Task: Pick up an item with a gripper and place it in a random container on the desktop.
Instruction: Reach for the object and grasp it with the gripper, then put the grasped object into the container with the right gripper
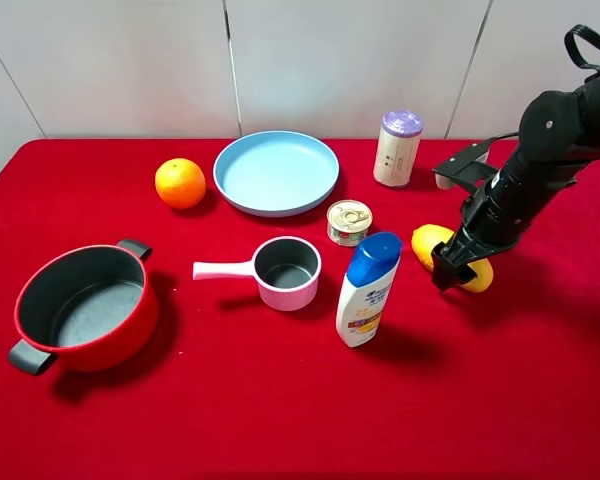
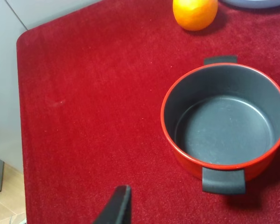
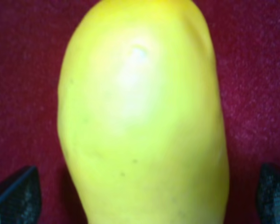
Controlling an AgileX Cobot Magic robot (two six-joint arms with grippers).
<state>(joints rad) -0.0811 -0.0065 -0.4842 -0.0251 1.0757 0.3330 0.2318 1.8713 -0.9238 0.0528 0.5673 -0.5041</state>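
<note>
Grasping step: right gripper (image 1: 456,268), jaws wide, straddles mango (image 1: 427,242); close squarely across its narrow width, as smooth skin may slip. Left gripper (image 2: 116,207): jaw spread cannot be told.

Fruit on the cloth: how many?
2. The orange sits back left beside the blue plate; the yellow mango lies right of the shampoo bottle, straddled by the open right gripper. None seems hidden.

Smooth yellow mango (image 1: 427,242) lies on the red desktop (image 1: 280,410), right; red pot (image 1: 128,338) upright, front-left.
</note>
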